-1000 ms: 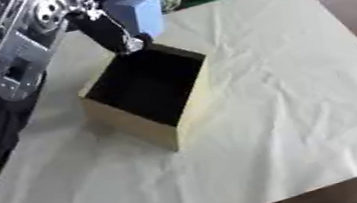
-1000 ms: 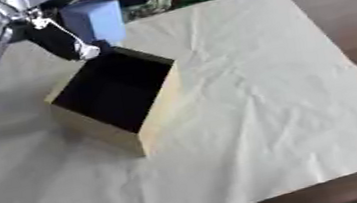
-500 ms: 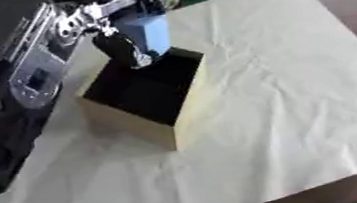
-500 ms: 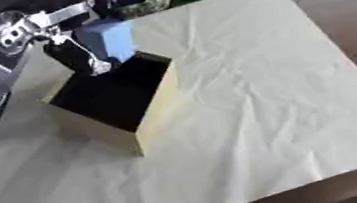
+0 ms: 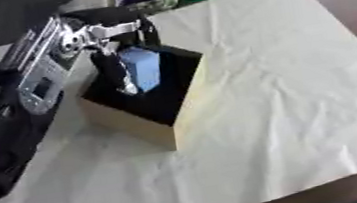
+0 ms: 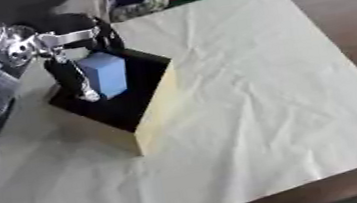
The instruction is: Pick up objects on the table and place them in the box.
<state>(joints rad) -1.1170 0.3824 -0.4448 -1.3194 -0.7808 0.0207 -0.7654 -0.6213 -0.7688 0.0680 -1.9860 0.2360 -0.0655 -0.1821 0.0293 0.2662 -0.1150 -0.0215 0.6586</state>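
One box (image 5: pixel 184 103), one blue block (image 5: pixel 143 68), one cream cloth (image 5: pixel 285 82).

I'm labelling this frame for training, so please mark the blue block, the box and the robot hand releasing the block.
blue block (image 5: pixel 142 67): left eye view, on its front face.
box (image 5: pixel 189 102): left eye view, on its pale outer side wall.
left robot hand (image 5: pixel 113 72): left eye view, on a dark finger beside the block.

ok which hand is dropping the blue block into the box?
Left. The left robot hand has already let go of the blue block over the box opening. The right hand isn't in view.
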